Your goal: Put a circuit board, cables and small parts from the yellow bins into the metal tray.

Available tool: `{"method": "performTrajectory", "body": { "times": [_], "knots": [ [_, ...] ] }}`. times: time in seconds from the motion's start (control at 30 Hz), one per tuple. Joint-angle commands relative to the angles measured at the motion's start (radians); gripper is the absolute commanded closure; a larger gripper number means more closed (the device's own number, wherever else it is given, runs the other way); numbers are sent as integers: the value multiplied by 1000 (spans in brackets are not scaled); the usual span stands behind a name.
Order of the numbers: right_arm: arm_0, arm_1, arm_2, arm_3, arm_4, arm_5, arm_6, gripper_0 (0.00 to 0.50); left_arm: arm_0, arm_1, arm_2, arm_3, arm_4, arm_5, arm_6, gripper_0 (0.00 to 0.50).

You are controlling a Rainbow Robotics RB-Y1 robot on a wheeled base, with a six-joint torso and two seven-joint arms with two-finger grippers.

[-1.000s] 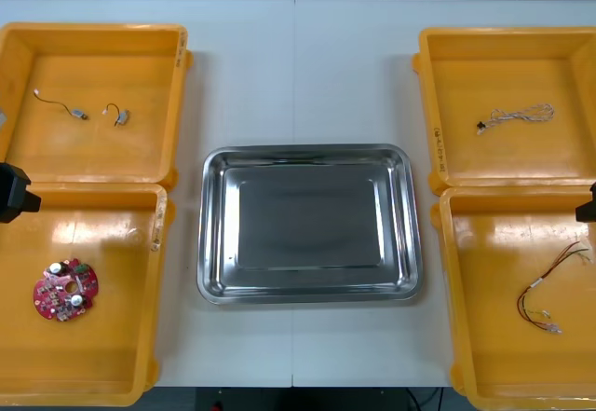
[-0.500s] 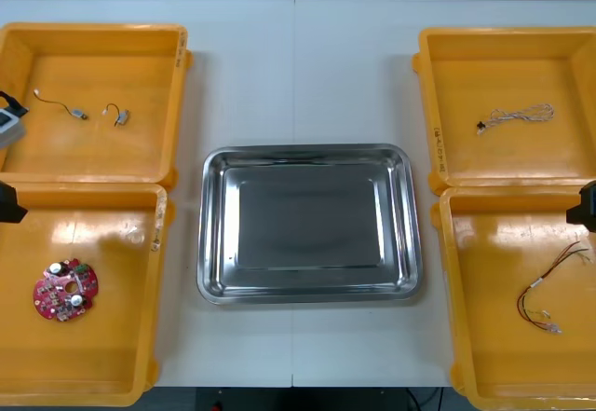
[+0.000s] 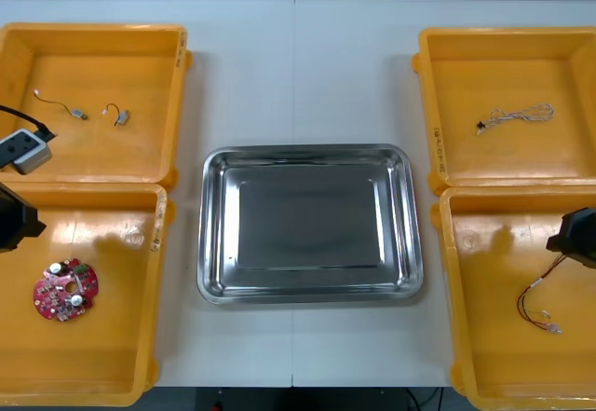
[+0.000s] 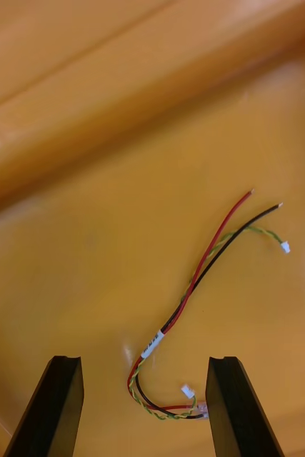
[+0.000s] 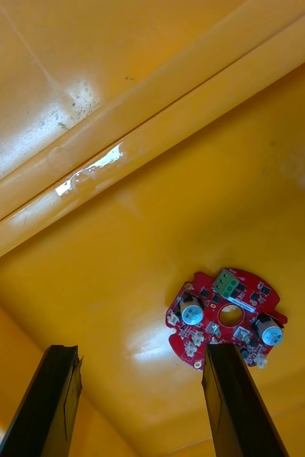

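Front view: four yellow bins [image 3: 93, 29] flank one bare metal tray [image 3: 307, 155] at centre, with open table [image 3: 298, 75] around every tray edge. One round red circuit board [image 3: 65, 290] lies in the near-left bin, one red and yellow cable [image 3: 533, 286] in the near-right. Right wrist view: my right claw [image 4: 143, 360] hangs spread over that cable, pinching nothing. Left wrist view: my left claw [image 5: 141, 350], spread and empty, with the board just beside one finger.

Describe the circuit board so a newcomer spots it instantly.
From the metal tray go to the robot's left, to the nearer yellow bin. There, by the open left gripper, lies the circuit board: round and red, unlike the thin cables elsewhere.
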Motion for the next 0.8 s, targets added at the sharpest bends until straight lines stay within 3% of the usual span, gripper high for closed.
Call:
{"method": "performTrajectory", "body": {
  "times": [0.03,0.33,0.8],
  "knots": [
    [49,48,1,-24,22,-24,6,0,46,65,-28,7,22,-68,-138,0],
    [72,116,1,-8,48,-33,2,0,86,103,-104,12,40,-194,-188,0],
    [72,125,29,85,80,-114,-9,0,108,156,-224,12,17,-286,-228,0]
  ]
}}
